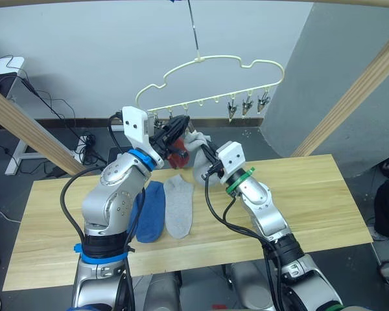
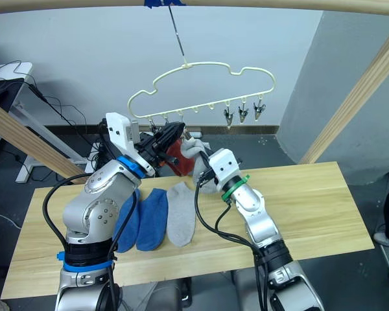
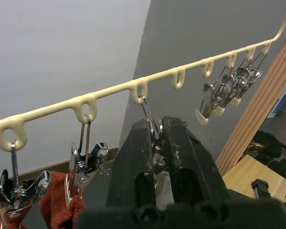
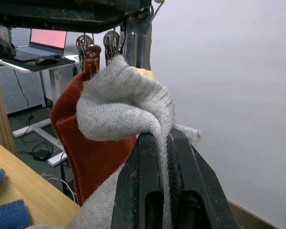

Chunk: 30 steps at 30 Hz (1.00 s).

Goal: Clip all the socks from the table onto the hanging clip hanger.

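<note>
Left gripper (image 3: 156,143) pinching a metal clip (image 3: 151,125) under the clip hanger (image 1: 211,68), right gripper (image 4: 164,157) just beside it clamping a grey sock (image 4: 124,102), rust-red socks (image 4: 83,148) already clipped alongside, remaining socks (image 1: 165,207) on the table (image 1: 298,194) below

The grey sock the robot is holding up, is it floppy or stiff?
Probably floppy: the grey sock bunches and folds over where the right gripper pinches it. It looks light too, sagging softly against the red sock, so it may slip unless clipped firmly.

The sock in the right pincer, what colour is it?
Light grey sock, clearest in the right wrist view.
</note>
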Each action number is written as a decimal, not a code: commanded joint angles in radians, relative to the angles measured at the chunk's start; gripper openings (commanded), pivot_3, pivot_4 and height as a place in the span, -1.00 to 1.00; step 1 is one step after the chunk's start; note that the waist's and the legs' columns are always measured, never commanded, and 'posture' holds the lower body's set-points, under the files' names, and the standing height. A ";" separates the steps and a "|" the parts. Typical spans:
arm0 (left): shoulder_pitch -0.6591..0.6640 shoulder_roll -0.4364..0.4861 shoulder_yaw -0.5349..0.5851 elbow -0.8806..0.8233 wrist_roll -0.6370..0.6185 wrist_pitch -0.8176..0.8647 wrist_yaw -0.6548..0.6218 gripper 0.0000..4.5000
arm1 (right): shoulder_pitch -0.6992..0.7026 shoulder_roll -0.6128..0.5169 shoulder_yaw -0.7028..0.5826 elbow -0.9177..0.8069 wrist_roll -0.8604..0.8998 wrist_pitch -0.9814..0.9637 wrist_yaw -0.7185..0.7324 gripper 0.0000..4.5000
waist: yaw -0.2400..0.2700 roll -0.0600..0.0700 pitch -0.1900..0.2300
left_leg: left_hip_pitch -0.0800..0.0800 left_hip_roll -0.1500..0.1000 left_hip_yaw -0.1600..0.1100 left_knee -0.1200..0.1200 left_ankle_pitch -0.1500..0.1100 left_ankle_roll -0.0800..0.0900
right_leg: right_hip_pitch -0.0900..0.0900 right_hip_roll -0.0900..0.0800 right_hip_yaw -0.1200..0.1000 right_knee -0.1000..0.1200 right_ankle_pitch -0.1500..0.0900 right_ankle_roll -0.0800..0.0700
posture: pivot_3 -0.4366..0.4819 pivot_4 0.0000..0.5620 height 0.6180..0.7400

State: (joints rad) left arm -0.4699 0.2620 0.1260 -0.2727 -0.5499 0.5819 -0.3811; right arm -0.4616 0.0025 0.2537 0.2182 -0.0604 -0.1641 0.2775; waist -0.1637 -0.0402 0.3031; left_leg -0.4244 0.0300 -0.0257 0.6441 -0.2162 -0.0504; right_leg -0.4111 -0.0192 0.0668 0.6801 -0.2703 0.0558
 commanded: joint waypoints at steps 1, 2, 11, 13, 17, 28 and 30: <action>0.006 0.007 0.006 -0.055 -0.015 0.002 0.007 -0.99 | -0.021 0.011 -0.010 -0.023 0.000 -0.031 -0.009 -1.00 | 0.000 0.000 0.000 | 0.000 0.000 0.000 0.000 0.000 0.000 | 0.000 0.000 0.000 0.000 0.000 0.000 | -0.55 -0.05 1.00; 0.008 0.004 0.013 -0.055 -0.018 0.003 0.012 -0.83 | -0.022 0.011 -0.010 -0.023 0.001 -0.031 -0.009 -1.00 | 0.000 0.000 0.000 | 0.000 0.000 0.000 0.000 0.000 0.000 | 0.000 0.000 0.000 0.000 0.000 0.000 | -0.55 -0.05 1.00; 0.045 0.036 0.011 -0.083 -0.056 0.045 -0.015 0.40 | -0.030 0.022 -0.003 -0.021 0.008 -0.032 0.000 -1.00 | 0.000 0.000 0.000 | 0.000 0.000 0.000 0.000 0.000 0.000 | 0.000 0.000 0.000 0.000 0.000 0.000 | -0.54 -0.06 1.00; 0.056 0.047 0.016 -0.087 -0.061 0.049 -0.016 0.40 | -0.034 0.025 0.000 -0.020 0.007 -0.030 0.002 -1.00 | 0.000 0.000 0.000 | 0.000 0.000 0.000 0.000 0.000 0.000 | 0.000 0.000 0.000 0.000 0.000 0.000 | -0.54 -0.06 1.00; 0.064 0.062 0.019 -0.088 -0.062 0.049 -0.015 0.40 | -0.032 0.021 0.019 -0.024 0.018 -0.030 0.046 -1.00 | 0.000 0.000 0.000 | 0.000 0.000 0.000 0.000 0.000 0.000 | 0.000 0.000 0.000 0.000 0.000 0.000 | -0.53 -0.07 1.00; 0.093 0.116 0.006 -0.103 -0.033 0.023 -0.043 0.42 | 0.049 -0.093 0.066 -0.160 -0.018 0.129 0.175 0.59 | 0.005 0.000 0.000 | 0.000 0.000 0.000 0.000 0.000 0.000 | 0.000 -0.001 -0.001 0.000 0.000 0.000 | -0.52 -0.07 1.00; 0.112 0.155 -0.001 -0.118 -0.015 -0.002 -0.079 0.42 | 0.084 -0.153 0.076 -0.246 -0.026 0.204 0.217 0.59 | 0.005 0.000 0.000 | 0.000 0.000 0.000 0.000 0.000 0.000 | 0.000 0.000 0.000 0.000 0.000 0.000 | -0.52 -0.07 1.00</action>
State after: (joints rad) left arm -0.3676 0.3912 0.1218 -0.3322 -0.5766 0.6150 -0.4266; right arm -0.3956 -0.1313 0.3191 0.0733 -0.0797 -0.0027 0.4598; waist -0.1583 -0.0401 0.3031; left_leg -0.4243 0.0301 -0.0261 0.6442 -0.2162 -0.0505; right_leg -0.4112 -0.0197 0.0664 0.6807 -0.2702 0.0557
